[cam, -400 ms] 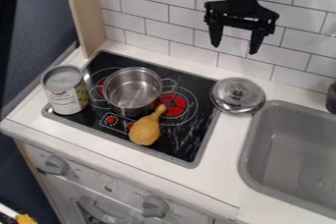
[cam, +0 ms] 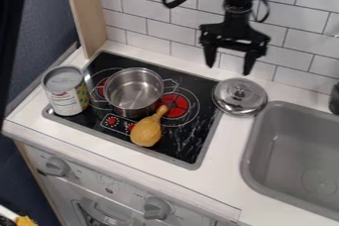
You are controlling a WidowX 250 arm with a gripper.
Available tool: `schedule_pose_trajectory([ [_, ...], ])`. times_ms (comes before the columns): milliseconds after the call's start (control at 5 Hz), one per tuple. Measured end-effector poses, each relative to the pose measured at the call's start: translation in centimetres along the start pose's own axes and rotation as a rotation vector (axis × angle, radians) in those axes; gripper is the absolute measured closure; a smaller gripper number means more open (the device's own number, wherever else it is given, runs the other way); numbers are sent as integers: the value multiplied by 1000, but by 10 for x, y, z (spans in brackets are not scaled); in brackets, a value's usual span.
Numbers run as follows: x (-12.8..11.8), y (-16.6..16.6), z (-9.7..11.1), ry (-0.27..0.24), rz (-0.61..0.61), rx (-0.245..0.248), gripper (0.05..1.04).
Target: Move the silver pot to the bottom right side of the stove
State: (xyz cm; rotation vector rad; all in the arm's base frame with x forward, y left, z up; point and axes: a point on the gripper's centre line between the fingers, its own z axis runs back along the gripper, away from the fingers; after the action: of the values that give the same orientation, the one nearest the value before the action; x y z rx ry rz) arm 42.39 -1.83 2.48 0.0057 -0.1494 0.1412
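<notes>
Silver pot [cam: 134,91] stands upright on the left half of the stove [cam: 192,145], with nothing inside it, just beside the tin can [cam: 65,96]; the can closes in its left side, so a grasp there would probably be awkward. The gripper [cam: 230,70] hangs over the back of the counter, its jaws wide apart with nothing between them, presumably because it must clear the pot's rim before closing. The yellow drumstick [cam: 146,133] lies with its narrow end at the pot's lower right edge, whether touching I cannot tell, and its fat end towards the front. That puts it near the likely route to the bottom right, so lifting seems wiser than sliding. The lid [cam: 240,96] rests apart, between stove and sink [cam: 291,141], leaving the pot's rim uncovered for gripping. The job looks to be at its approach stage.
</notes>
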Motion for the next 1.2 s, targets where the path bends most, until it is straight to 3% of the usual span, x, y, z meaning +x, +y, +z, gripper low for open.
schedule_pose_trajectory([
  [200, 1, 31, 14, -76, 17, 61, 83],
  [400, -5, 54, 15, -89, -57, 67, 83],
  [600, -14, 89, 14, -87, -115, 67, 83],
  [800, -17, 112, 13, -95, -145, 100, 83],
  [1000, -21, 146, 12, -83, -120, 138, 83],
  [1200, -25, 158, 4, -58, -126, 166, 83],
])
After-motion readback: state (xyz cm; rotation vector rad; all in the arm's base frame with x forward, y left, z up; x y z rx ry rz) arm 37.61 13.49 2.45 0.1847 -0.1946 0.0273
